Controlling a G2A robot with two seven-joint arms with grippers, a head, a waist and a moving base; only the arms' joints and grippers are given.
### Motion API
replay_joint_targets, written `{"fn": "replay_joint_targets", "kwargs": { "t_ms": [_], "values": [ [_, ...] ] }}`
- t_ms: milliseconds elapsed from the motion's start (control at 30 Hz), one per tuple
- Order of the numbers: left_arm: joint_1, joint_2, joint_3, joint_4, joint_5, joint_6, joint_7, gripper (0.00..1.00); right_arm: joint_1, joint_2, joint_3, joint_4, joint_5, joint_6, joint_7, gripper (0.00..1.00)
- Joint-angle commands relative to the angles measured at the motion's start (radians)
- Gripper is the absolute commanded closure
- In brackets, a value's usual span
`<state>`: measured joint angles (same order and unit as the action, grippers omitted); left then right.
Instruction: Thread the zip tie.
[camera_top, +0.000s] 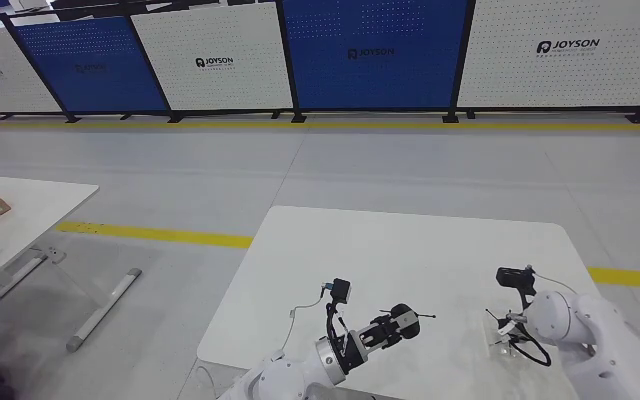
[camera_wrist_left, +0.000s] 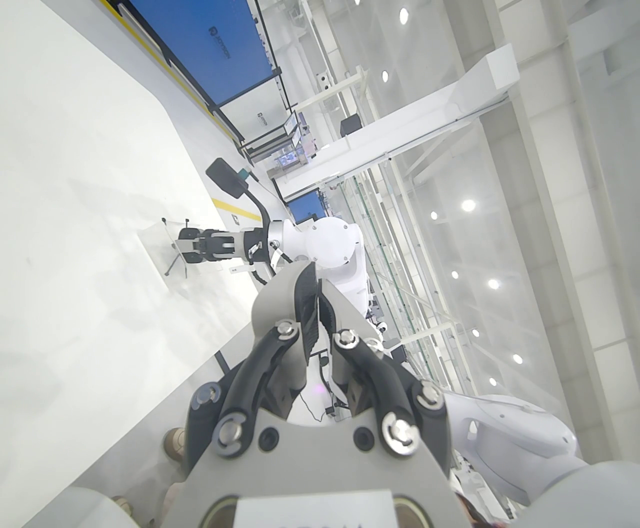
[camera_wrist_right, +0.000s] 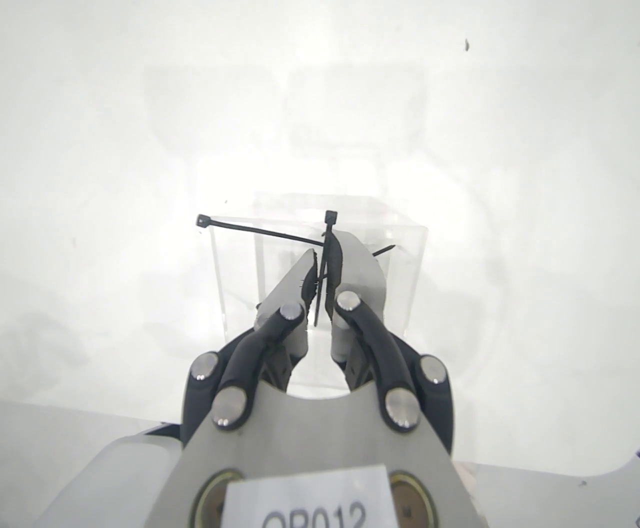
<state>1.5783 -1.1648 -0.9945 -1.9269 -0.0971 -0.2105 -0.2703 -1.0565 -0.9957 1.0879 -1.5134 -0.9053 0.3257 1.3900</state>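
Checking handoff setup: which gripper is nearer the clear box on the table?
Right. The right gripper is at the clear box, closing on a zip tie by its top. The left gripper sits well apart from the box, toward the table's middle.

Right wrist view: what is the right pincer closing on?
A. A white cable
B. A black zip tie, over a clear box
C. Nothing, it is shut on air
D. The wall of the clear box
B: the right pincer is closing on a black zip tie standing head-up between its fingers, over the clear box; a second zip tie lies across the box's top.
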Motion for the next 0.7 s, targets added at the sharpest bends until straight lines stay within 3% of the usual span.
{"fn": "replay_joint_targets", "kwargs": {
  "t_ms": [0, 200, 667],
  "values": [
    [0.000, 0.000, 0.000, 0.000, 0.000, 0.000, 0.000, 1.00, 0.003, 0.001, -0.005, 0.003, 0.003, 0.001, 0.000, 0.89],
    [0.000, 0.000, 0.000, 0.000, 0.000, 0.000, 0.000, 1.00, 0.010, 0.007, -0.016, 0.006, 0.009, 0.010, 0.000, 1.00],
    [0.000, 0.000, 0.000, 0.000, 0.000, 0.000, 0.000, 1.00, -0.025, 0.031, 0.024, -0.052, 0.029, 0.014, 0.000, 1.00]
  ]
}}
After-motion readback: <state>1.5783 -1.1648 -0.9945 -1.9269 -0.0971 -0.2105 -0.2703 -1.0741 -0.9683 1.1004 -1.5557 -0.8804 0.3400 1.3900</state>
